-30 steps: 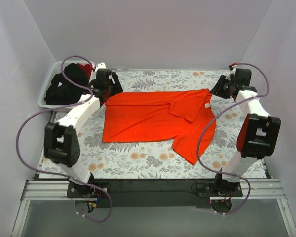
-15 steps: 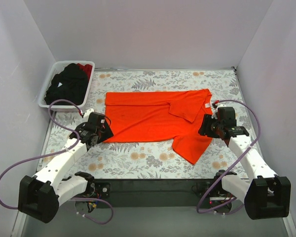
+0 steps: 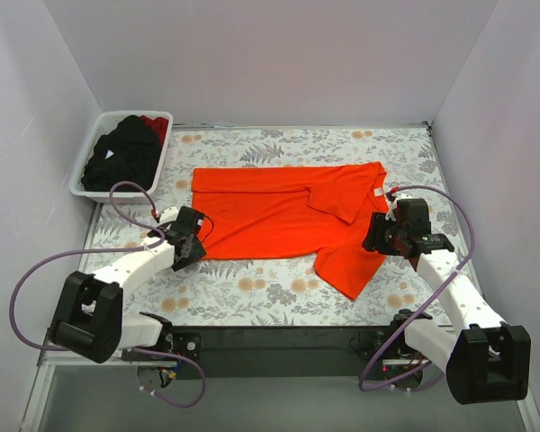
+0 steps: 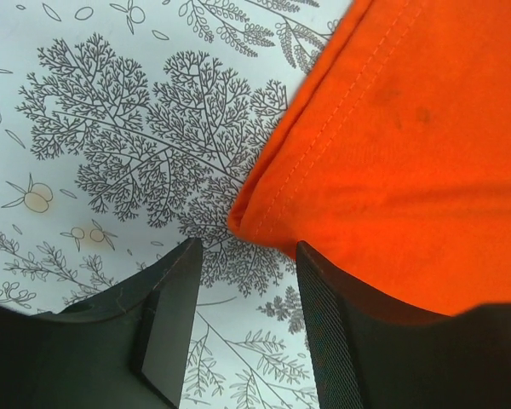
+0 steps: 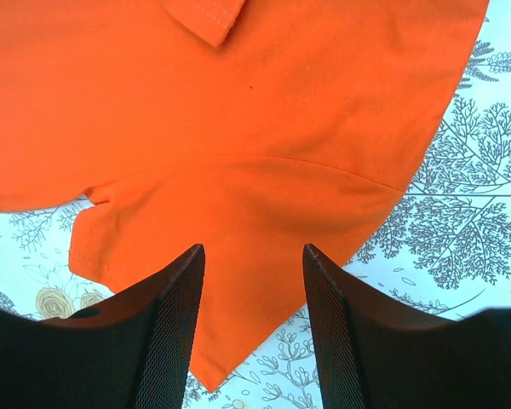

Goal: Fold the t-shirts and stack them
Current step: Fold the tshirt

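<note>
Overhead: the bright orange short-sleeved cloth t-shirt lies spread on the floral-printed surface, between my two pincers. The black and dark red t-shirts sit in the white plastic rectangular basket, well beyond the left pincer. Both arms reach low and forward with forearms angled inward. The right pincer is at the shirt's sleeve side.

Left wrist: the jaws stand apart, with the hem corner just ahead of the tips, nothing clamped. I think a shallow close could catch only the top layer, or slide off. The fold would then drag crooked.

Right wrist: the jaws are apart here too, above the sleeve, with orange cloth between and ahead of the tips. A pinch here might bunch the loose sleeve. If one side lifts sooner than the other, I'd expect the shirt to skew.
</note>
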